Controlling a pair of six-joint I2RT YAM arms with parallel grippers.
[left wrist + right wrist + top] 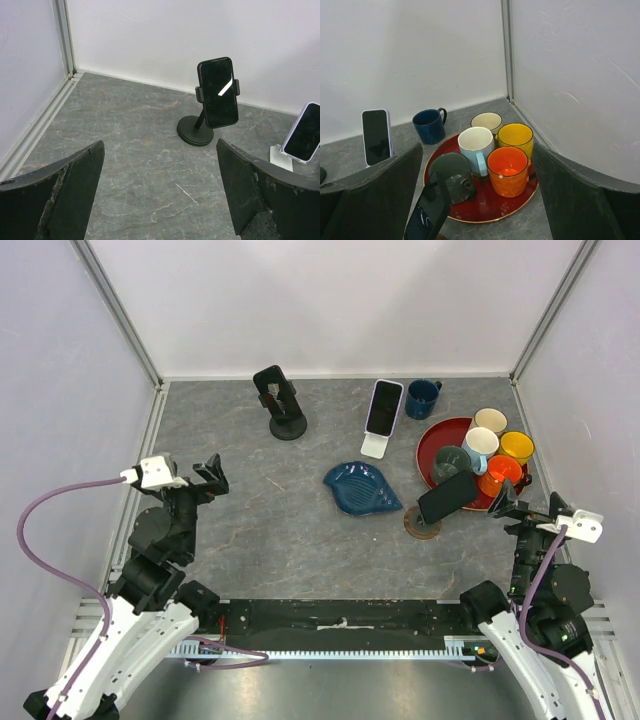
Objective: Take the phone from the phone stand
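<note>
Three phones stand in holders. A black phone [277, 395] [218, 92] is clamped upright in a black round-based stand [288, 427] [195, 135] at the back left. A white-cased phone [383, 407] [304, 133] [376, 136] leans on a white stand [373, 447]. A third dark phone [447, 497] [427, 212] tilts on a brown round stand [421, 527] beside the tray. My left gripper [208, 480] [159, 165] hangs open over bare table, well short of the black stand. My right gripper [510, 505] [477, 170] is open near the tray, holding nothing.
A red tray [435, 440] [485, 210] carries several mugs, among them orange [507, 170], yellow [516, 137] and a dark grey one [451, 175]. A navy mug [422, 398] [430, 125] stands behind it. A blue leaf-shaped dish [362, 488] lies mid-table. White walls enclose three sides.
</note>
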